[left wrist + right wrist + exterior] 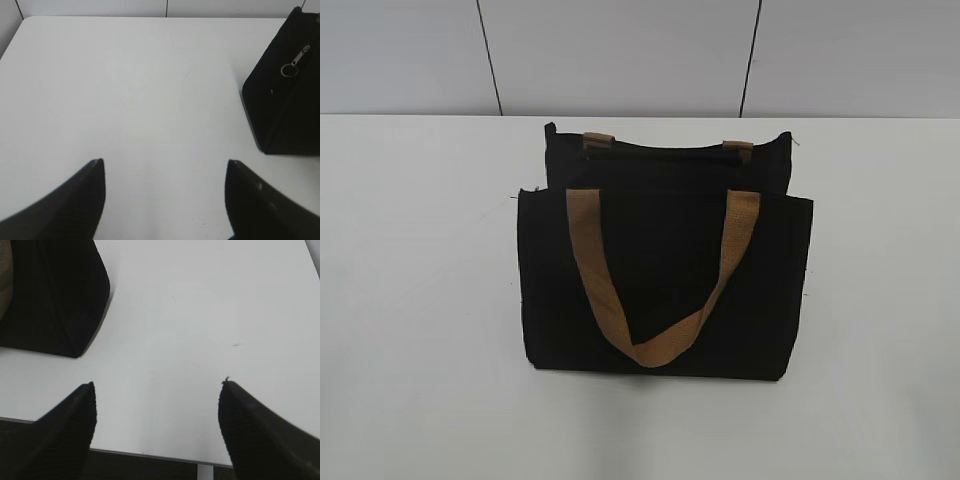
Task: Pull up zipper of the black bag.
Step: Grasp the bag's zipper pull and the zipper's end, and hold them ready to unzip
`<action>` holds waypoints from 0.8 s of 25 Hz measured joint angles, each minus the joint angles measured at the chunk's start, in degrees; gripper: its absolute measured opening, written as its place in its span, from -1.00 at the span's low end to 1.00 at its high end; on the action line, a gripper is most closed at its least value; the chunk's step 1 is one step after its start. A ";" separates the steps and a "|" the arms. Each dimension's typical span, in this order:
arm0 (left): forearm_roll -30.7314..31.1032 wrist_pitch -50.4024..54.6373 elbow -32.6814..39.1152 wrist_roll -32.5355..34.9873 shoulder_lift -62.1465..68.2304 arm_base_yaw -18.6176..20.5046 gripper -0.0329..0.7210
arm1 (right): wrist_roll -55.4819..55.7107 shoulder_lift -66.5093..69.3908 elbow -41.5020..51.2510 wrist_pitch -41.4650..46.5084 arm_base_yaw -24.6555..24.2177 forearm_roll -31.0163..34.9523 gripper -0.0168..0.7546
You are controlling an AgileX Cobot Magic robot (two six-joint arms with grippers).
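Note:
The black bag (pixel 665 270) stands on the white table (pixel 420 300) in the middle of the exterior view, with two tan webbing handles; the front one (pixel 655 280) hangs down its front panel. In the left wrist view the bag's end (pixel 285 100) shows at the right, with the metal zipper pull and its ring (pixel 295 61) near the top. My left gripper (pixel 165 170) is open and empty over bare table, left of the bag. In the right wrist view the bag's other end (pixel 55 295) is at upper left. My right gripper (pixel 157 390) is open and empty. Neither gripper shows in the exterior view.
The table's near edge (pixel 150 452) runs just under my right gripper. A grey panelled wall (pixel 620 55) stands behind the table. White table surface lies on both sides of the bag.

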 joint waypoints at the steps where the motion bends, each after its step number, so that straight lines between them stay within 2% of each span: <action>1: 0.00 0.00 0.00 0.00 0.00 0.00 0.57 | 0.00 0.00 0.00 0.00 0.00 0.00 0.54; 20: 0.00 0.00 0.00 0.00 0.00 0.00 0.57 | 0.00 0.00 0.00 0.00 0.00 0.00 0.54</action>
